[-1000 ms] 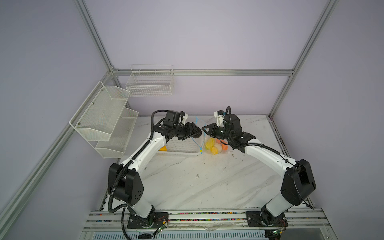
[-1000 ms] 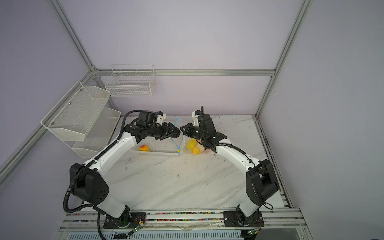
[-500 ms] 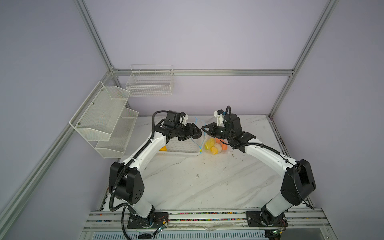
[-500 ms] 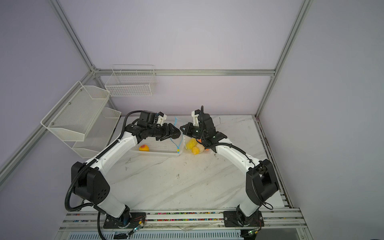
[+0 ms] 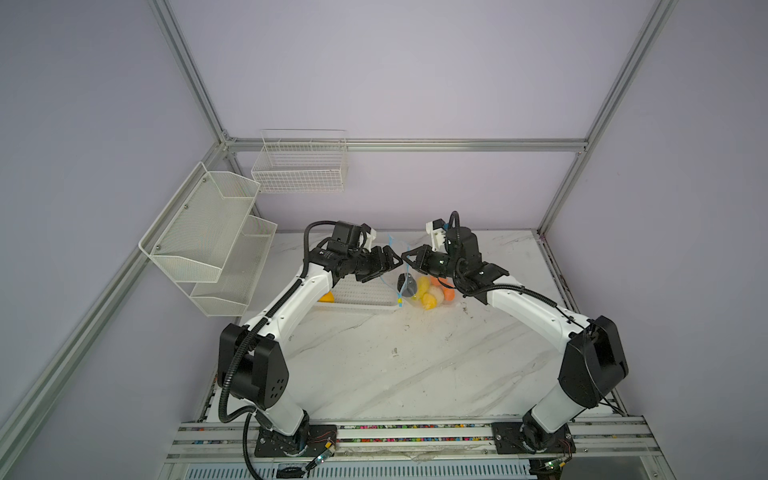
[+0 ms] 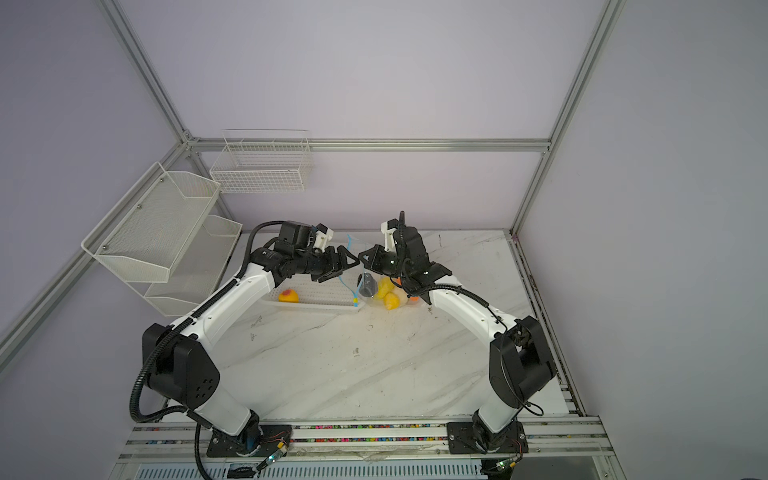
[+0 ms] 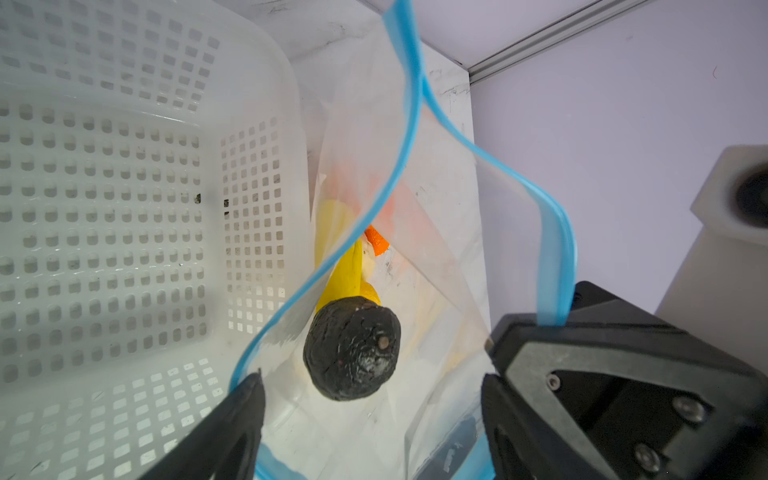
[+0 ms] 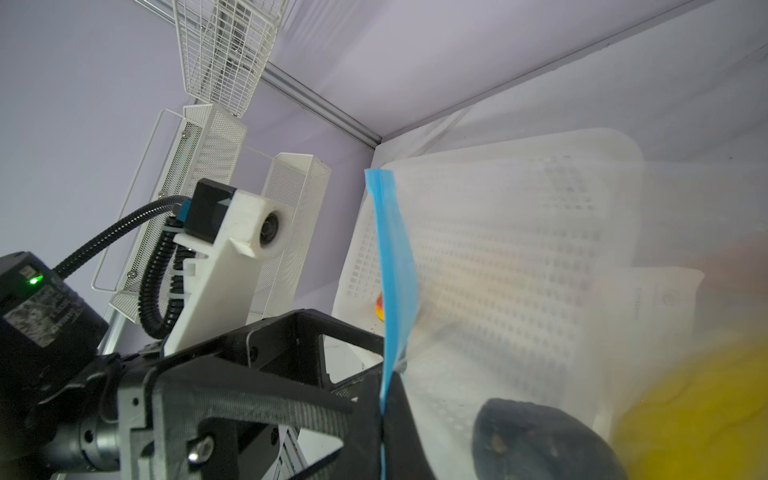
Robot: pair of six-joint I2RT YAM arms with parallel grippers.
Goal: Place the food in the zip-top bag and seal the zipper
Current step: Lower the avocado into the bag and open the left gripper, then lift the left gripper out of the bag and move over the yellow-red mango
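Black left tool (image 7: 370, 378): jaws wide apart, straddling the open bag (image 7: 440, 266) mouth. Dark food (image 7: 352, 353) just beyond its tips, inside bag; yellow food (image 7: 345, 274) farther in. Right tool (image 8: 381, 399) clamped on zipper (image 8: 395, 257). Basket (image 7: 124, 208) alongside bag, one orange fruit (image 6: 288, 296) in it.
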